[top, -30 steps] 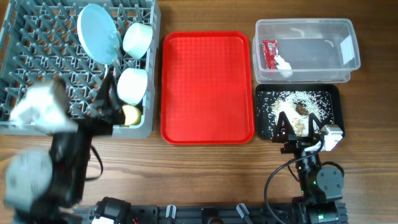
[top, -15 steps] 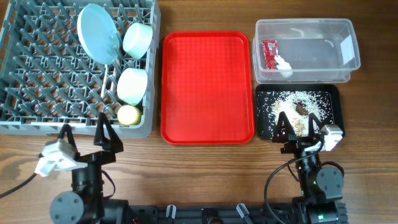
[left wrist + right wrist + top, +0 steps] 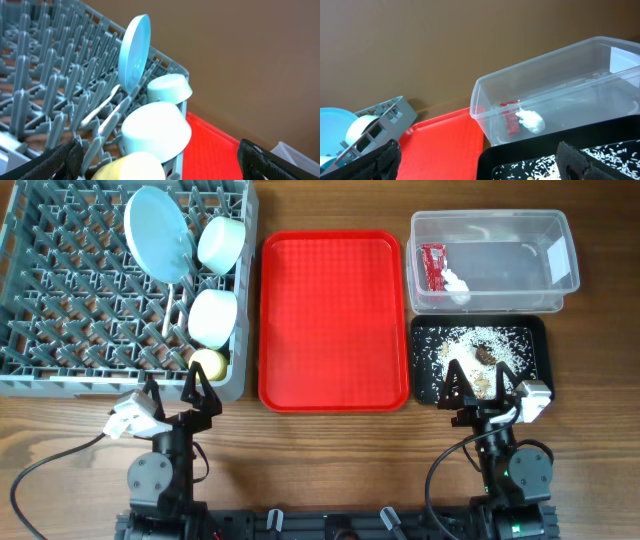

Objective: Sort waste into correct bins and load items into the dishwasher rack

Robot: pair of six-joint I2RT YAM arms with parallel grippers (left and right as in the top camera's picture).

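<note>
- dishwasher rack [image 3: 60,290] sits far left on the desk [image 3: 330,450], loaded along its right side
- plate [image 3: 158,232] stands on edge between the pegs; far bowl [image 3: 222,242] and near bowl [image 3: 213,317] are just right of it
- yellow cup [image 3: 208,364] is in the rack's near right corner
- white utensils [image 3: 100,107] lie among the pegs beside the near bowl; looks like two, can't tell fork from spoon
- snack wrapper [image 3: 432,265] is inside the clear tub [image 3: 560,240], at its left end, with a white crumpled bit [image 3: 455,285] touching it
- food scraps [image 3: 482,358] and rice crumbs [image 3: 478,337] are in the black tray [image 3: 535,365]
- red tray [image 3: 333,320] is between rack and bins, nothing on it
- left hand [image 3: 172,385]: fingers spread, holding nothing, just outside the rack's near right corner
- right hand [image 3: 478,380]: fingers spread, holding nothing, tips over the black tray's near edge
- judgement: sorting and loading look finished, no task item loose on the desk
</note>
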